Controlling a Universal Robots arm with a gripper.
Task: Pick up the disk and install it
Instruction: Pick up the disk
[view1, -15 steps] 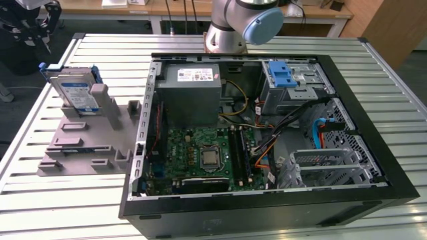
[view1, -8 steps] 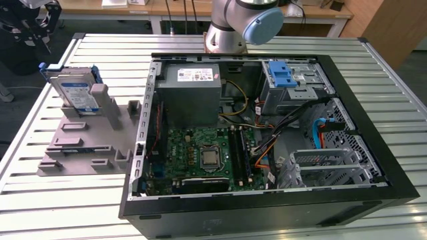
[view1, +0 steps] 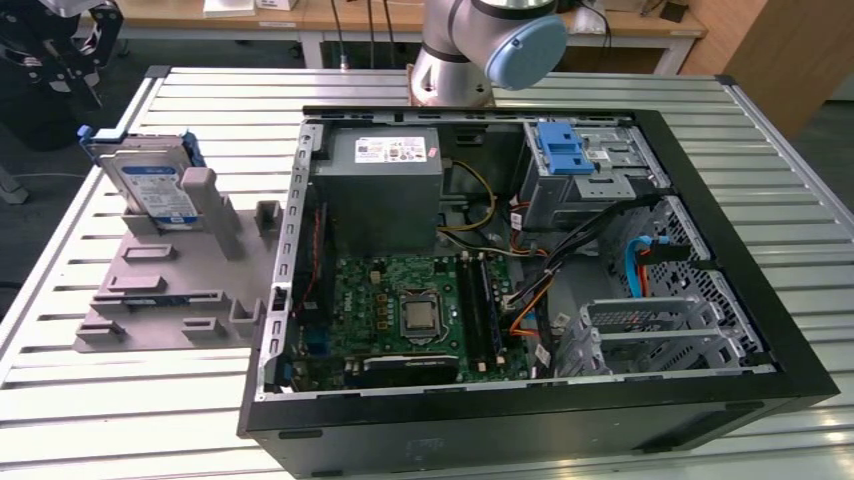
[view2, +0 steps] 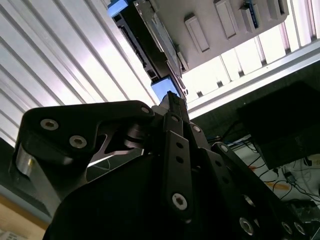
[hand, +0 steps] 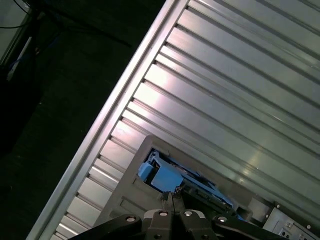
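Gripper (hand: 171, 196) in the first wrist view: jaws look pressed together with nothing between them, so closed and empty. The tips hang just over the blue carrier bracket (hand: 161, 176) at the disk's upper end. They are near it and, as far as I can tell, not touching.

The disk (view1: 150, 183) stands on edge in a slot of the grey holder (view1: 160, 290), label side showing, at the exterior view's left on the slatted metal table (view1: 120, 410). It is well apart from the open computer case (view1: 534, 428), which lies on its side toward the exterior view's right. The drive cage with blue latch (view1: 566, 150) sits in the case's far corner. The disk is not picked up yet.

Handling, my read: rigid metal body, fairly heavy for its size. The faces are smooth and may slip. It is shock-sensitive, so no knocks. The bracket is plastic and will flex a little. The best hold looks like across the flat faces near the free upper end, or on the bracket's edges, clear of the holder's posts and the connector end.
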